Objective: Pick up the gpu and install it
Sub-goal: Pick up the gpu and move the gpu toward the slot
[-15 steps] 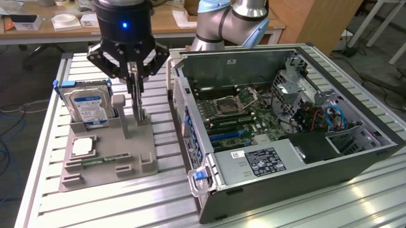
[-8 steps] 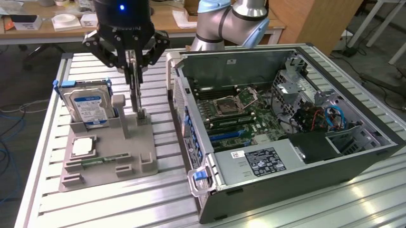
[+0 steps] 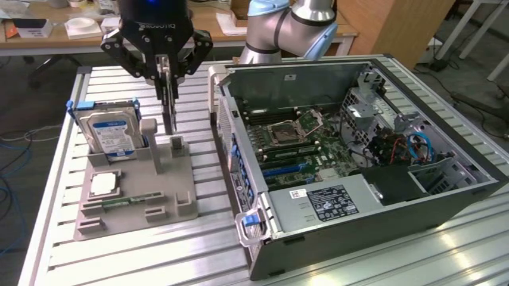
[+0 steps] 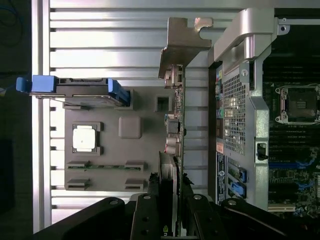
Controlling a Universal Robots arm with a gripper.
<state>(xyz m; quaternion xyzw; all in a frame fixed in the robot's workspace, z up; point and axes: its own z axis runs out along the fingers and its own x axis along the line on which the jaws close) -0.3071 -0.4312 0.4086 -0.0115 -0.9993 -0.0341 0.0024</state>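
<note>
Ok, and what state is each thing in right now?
gripper: shut on the gpu.
gpu: gripped, hanging upright above the tray.
hard drive: standing upright in its tray slot.
cpu: lying flat in the tray.
memory stick: standing on its long edge in its tray cradle.
case: lying on its side, open.

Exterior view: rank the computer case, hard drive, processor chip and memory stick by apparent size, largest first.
1. computer case
2. hard drive
3. processor chip
4. memory stick, longer than the chip but far narrower
</note>
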